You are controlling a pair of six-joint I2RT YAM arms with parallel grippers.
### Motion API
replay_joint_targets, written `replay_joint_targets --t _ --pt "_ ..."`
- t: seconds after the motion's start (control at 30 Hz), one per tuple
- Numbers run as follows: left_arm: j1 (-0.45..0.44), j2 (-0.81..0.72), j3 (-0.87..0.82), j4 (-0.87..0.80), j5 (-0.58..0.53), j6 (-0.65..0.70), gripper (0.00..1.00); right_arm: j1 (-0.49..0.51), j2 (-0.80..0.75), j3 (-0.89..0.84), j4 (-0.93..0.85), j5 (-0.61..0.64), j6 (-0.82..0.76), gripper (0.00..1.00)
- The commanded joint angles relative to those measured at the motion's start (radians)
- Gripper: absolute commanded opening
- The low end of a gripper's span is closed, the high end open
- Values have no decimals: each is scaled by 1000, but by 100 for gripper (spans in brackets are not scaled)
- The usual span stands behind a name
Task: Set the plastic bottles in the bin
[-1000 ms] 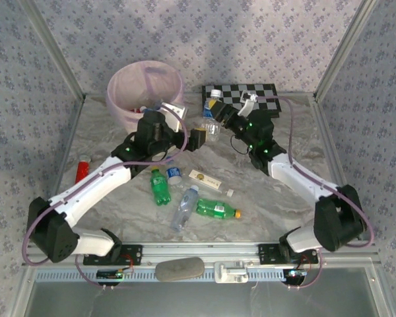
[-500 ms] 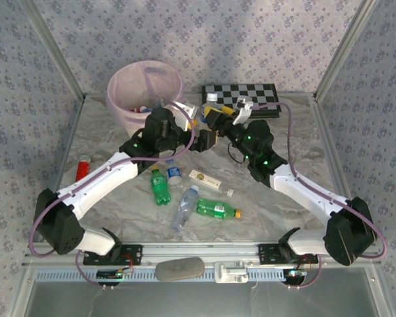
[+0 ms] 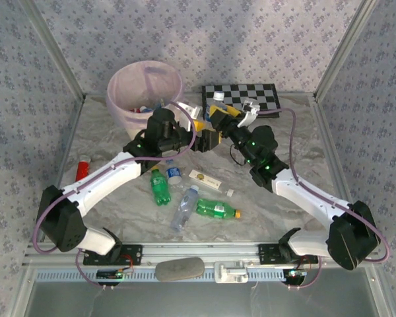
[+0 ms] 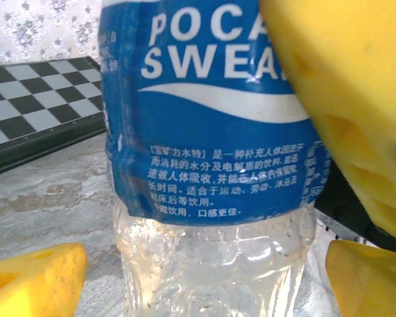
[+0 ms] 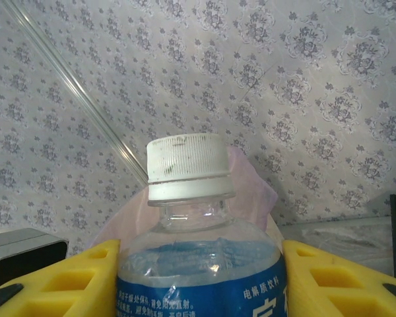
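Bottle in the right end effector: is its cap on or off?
On. In the right wrist view the white ribbed cap sits squarely on the neck of the blue-labelled bottle.

The bin [image 3: 119, 105] stood open from above, but the left gripper [image 3: 208, 130] straddled the Pocari Sweat bottle [image 3: 215, 107] clamped by the right gripper [image 3: 221, 114], crowding that gap (chessboard [image 3: 251, 94] just behind). A green bottle [image 3: 160, 187], a clear bottle [image 3: 183, 209] and an orange-capped bottle [image 3: 217, 209] littered the near table [image 3: 330, 145]; its right side lay bare.
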Motion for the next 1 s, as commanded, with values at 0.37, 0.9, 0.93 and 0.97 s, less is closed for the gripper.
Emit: replay_joint_targets --t 0.37,0.9,0.93,0.97 --pt "-9 34 -10 45 114 77 85 -48 -24 -26 51 3 94 49" --pt "-6 111 81 21 38 97 74 -42 -6 -31 70 -36 153 49" --pt "-6 109 79 21 32 97 70 -41 -7 -32 69 -36 153 49" --pt "-6 107 78 21 25 97 67 -41 -6 -33 68 -35 152 49"
